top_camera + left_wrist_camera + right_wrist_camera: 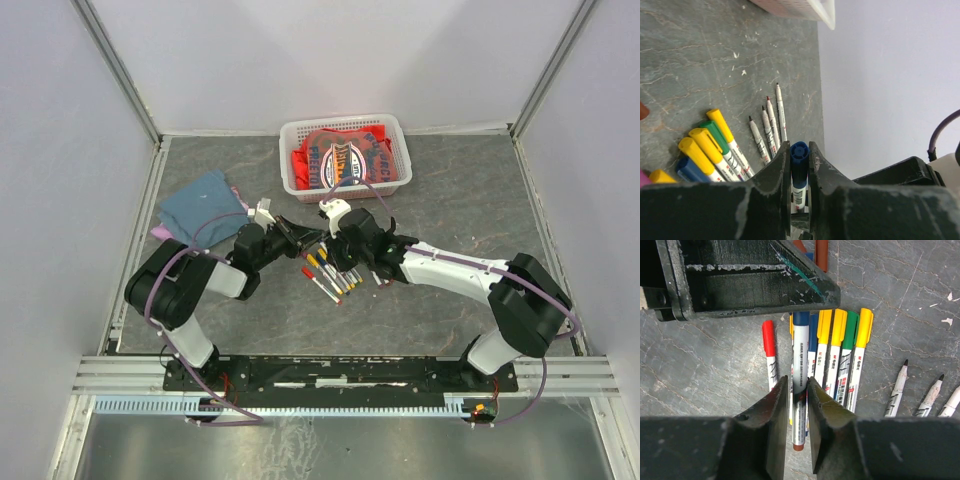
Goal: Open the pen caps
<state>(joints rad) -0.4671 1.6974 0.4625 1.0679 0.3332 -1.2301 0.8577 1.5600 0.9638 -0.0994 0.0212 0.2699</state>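
The left hand (pixel 799 149) is pinching the blue pen cap (pixel 799 159) while the right hand (pixel 797 382) is held loosely around that pen's white barrel (pixel 800 352).

Left arm (pixel 222 277), right arm (pixel 450 268) angled inward, wrists nearly meeting; left jaws, right jaws pinched narrow, tips facing.

Left wrist view: the held pen (pixel 800 196) sinks between the fingers (pixel 776 175) of the left gripper (pixel 799 150) below its blue cap (pixel 799 160), so the barrel's mostly hidden. A brown thing (pixel 642 110) and a purple one (pixel 642 179) get clipped by the left edge (no idea what they are). Right wrist view: that gripper covers the cap's tip, and brown pens (pixel 821 252) run off the top.
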